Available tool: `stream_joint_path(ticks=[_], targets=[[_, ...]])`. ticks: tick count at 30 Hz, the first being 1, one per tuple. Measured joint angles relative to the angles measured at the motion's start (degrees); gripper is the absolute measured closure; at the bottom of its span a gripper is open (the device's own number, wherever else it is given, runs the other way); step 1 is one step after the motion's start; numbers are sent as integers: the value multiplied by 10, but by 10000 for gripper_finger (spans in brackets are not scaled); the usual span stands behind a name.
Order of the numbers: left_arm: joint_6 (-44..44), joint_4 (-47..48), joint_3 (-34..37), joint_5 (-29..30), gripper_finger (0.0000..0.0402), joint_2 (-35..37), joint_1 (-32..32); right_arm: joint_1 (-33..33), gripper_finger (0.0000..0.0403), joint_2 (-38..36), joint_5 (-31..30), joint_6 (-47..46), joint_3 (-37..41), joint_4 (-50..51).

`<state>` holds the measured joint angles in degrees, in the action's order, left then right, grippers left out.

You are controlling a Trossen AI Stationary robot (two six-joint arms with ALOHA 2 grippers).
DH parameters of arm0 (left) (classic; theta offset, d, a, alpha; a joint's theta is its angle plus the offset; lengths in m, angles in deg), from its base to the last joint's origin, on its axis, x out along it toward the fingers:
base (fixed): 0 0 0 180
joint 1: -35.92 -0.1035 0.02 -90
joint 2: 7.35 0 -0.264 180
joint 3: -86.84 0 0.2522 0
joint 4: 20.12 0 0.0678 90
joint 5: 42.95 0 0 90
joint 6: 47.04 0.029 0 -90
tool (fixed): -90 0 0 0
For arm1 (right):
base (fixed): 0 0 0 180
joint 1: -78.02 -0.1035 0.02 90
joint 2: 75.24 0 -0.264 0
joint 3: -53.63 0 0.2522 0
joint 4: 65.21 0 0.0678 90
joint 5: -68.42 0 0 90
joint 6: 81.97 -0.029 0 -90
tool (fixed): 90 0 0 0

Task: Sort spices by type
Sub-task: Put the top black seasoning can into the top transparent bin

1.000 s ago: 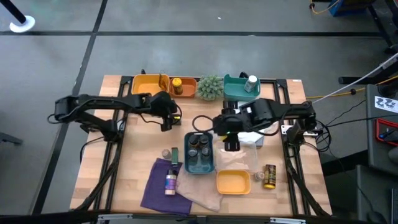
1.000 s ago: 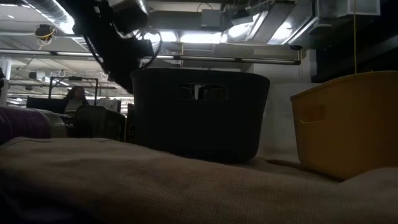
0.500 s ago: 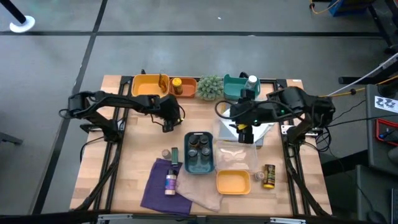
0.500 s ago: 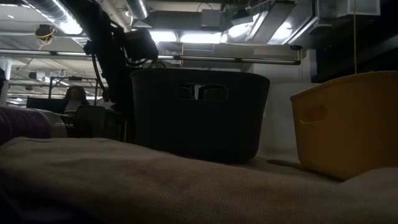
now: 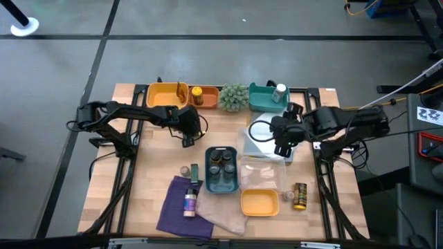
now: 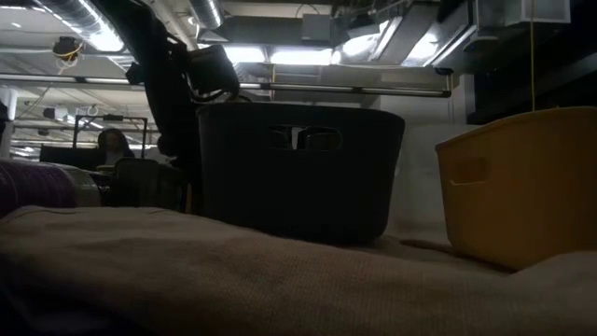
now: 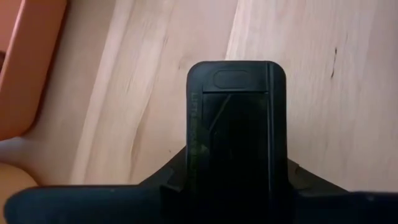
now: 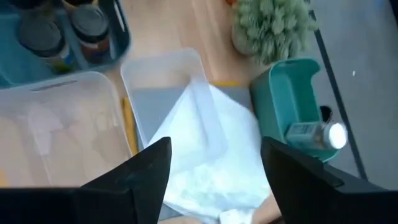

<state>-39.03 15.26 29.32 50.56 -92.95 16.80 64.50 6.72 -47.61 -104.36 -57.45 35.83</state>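
Note:
The spices are spread out. One yellow jar (image 5: 197, 95) stands in an orange tray. A white bottle (image 5: 280, 92) lies in the teal tray (image 5: 259, 97). Dark-lidded jars (image 5: 221, 162) stand in the blue tray (image 5: 223, 185). One jar (image 5: 185, 170) stands on the table and another (image 5: 189, 204) lies on the purple cloth. A yellow-labelled jar (image 5: 300, 196) lies near the right edge. My left gripper (image 5: 187, 137) is closed on a black container, pointing down over bare wood (image 7: 236, 71). My right gripper (image 5: 282, 146) hovers open over white plastic (image 8: 211, 134), right of the blue tray.
A green spiky plant (image 5: 234, 97) sits between the orange trays (image 5: 166, 93) and the teal tray at the far edge. Clear plastic containers (image 5: 266, 173) lie right of the blue tray. A yellow tray (image 5: 259, 202), purple cloth (image 5: 173, 211) and beige cloth (image 5: 221, 216) fill the near side.
My right gripper has swung from just right of the blue tray toward the table's right edge, and now hangs over the white plastic. My left gripper has dropped a little toward the table and closed on the black container.

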Motion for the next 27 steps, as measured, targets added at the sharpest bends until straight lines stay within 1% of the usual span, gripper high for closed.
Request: stream_joint_path(ticks=[3, 7, 10, 14, 17, 21, 27], targets=[[-12, 14, -10, -6, 298, 0, 0, 0, 155, -36, 0, -19, 81, -40], [-13, 25, -49, -27, 298, 0, 0, 0, 155, -78, 1, -43, 176, -95], [-13, 42, -93, -33, 298, 1, 1, 0, 155, -107, 2, -60, 243, -136], [-5, 55, -152, -33, 298, 1, 8, 0, 155, -144, 22, -66, 332, -214], [-5, 48, -194, -33, 297, 1, 17, 0, 155, -170, 34, -66, 391, -272], [-6, 5, -225, -34, 297, 1, 36, 0, 155, -198, 38, -66, 451, -319], [-28, -131, -229, -34, 296, -18, 68, 1, 155, -213, 31, -65, 487, -357]])
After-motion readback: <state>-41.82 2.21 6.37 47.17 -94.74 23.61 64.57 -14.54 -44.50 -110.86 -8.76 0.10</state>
